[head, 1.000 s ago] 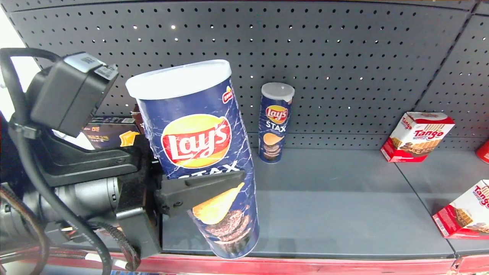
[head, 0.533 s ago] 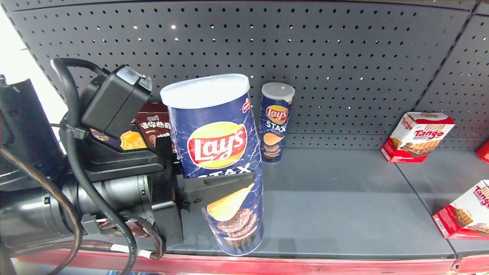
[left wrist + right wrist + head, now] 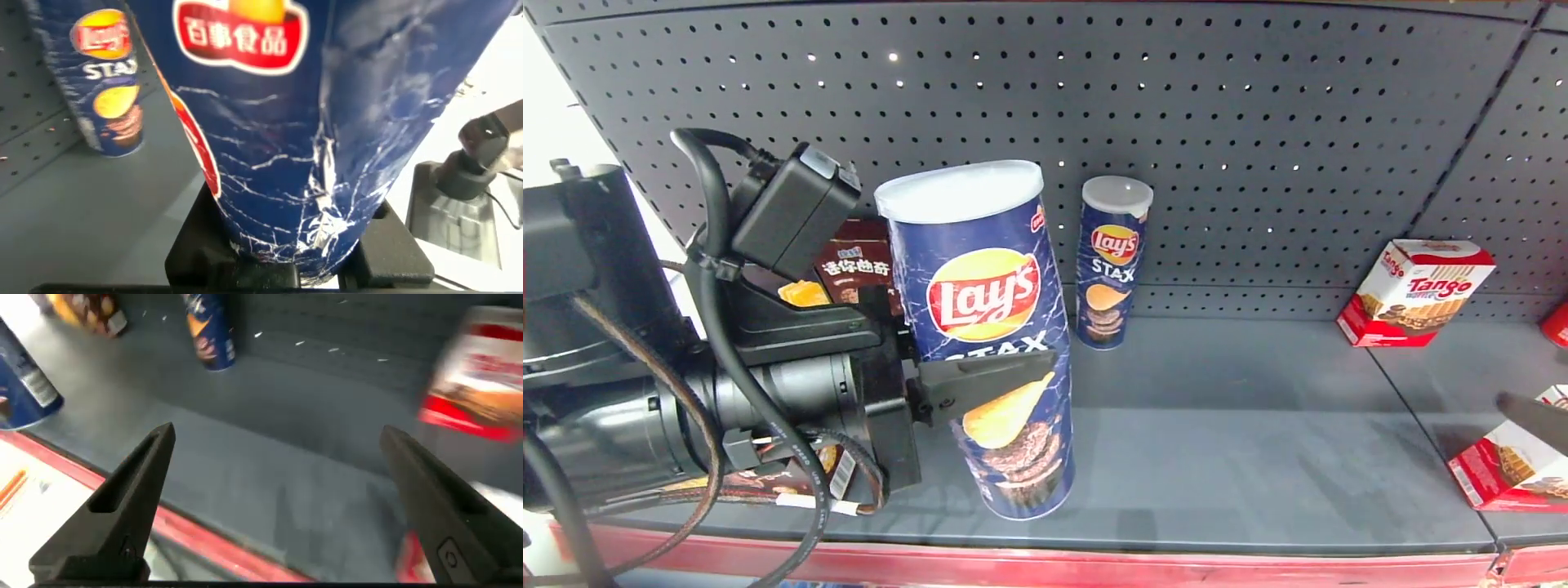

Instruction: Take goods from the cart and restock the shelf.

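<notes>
The left gripper [image 3: 968,371] clamps a can [image 3: 980,269], nearly upright, just front-left of the back can [image 3: 1112,261]; the right gripper [image 3: 278,433] hangs spread wide, well right of that back can.

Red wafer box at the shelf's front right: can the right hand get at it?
Probably yes: the open right hand hangs just beside that red wafer box, with nothing between them.

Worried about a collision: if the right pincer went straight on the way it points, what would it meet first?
Likely the bare shelf deck: the open right pincer aims at grey surface between the standing chip can and the red wafer box. Depth is uncertain.
</notes>
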`<state>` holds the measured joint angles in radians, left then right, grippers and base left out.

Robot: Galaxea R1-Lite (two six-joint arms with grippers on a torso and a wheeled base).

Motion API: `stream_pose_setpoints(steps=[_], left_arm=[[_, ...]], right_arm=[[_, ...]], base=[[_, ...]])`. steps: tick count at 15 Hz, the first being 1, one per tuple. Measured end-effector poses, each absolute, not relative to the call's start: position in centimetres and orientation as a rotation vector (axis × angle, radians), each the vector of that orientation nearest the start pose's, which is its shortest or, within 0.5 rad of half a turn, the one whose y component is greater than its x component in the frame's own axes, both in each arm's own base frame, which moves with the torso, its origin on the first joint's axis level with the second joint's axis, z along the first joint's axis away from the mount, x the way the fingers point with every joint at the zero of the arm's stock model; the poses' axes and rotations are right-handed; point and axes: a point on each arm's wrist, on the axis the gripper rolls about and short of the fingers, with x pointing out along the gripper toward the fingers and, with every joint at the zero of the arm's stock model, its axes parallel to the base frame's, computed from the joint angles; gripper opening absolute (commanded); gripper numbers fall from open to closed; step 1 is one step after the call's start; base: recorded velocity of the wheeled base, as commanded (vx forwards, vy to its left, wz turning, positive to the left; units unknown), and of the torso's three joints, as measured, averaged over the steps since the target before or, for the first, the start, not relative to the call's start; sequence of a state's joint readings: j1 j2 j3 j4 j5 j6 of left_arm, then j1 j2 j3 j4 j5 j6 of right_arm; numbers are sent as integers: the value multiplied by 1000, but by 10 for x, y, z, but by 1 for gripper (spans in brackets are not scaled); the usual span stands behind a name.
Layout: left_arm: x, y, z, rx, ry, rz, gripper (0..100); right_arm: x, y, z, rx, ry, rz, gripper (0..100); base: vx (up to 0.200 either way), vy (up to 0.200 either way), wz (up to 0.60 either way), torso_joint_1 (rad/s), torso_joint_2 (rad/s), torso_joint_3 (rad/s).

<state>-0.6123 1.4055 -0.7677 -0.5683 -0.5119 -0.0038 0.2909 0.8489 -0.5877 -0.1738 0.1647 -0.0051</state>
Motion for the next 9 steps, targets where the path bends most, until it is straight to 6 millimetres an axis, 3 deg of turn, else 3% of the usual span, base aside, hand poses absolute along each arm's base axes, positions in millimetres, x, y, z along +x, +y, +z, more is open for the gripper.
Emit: stream_pose_setpoints(steps=[4, 9], left_arm=[[189, -137, 246, -4, 75, -1091, 0], [190, -136, 244, -4, 81, -1084, 0]], right_arm=[[154, 60, 256, -79, 154, 559, 100], [227, 89, 257, -139, 75, 768, 100]], base=[[0, 0, 0, 0, 0, 0], [0, 0, 0, 0, 0, 0]])
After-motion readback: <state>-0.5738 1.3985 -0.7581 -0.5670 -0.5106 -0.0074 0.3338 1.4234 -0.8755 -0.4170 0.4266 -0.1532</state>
